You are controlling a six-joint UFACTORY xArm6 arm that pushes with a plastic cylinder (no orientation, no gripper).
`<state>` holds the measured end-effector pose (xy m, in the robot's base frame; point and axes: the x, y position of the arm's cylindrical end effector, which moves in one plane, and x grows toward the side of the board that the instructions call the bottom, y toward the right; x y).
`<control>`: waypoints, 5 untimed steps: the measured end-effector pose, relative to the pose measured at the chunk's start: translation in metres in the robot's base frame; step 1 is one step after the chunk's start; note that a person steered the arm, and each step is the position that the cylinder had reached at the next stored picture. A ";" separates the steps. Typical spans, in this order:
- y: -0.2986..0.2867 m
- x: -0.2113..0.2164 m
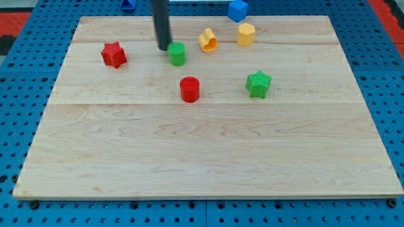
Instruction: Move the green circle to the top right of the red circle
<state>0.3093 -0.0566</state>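
The green circle (177, 54) stands on the wooden board near the view's top, left of centre. The red circle (189, 89) stands below it and slightly to its right. My tip (163, 48) is just left of the green circle, touching or nearly touching its left side. The dark rod rises from there out of the view's top.
A red star (114, 55) lies at the view's upper left. A yellow heart-like block (207, 40) and a yellow hexagon (246, 34) lie right of the green circle. A green star (258, 84) lies right of the red circle. A blue block (237, 10) sits beyond the board's top edge.
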 end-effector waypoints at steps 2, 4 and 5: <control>-0.003 0.042; 0.017 -0.024; 0.070 0.017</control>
<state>0.3267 0.0137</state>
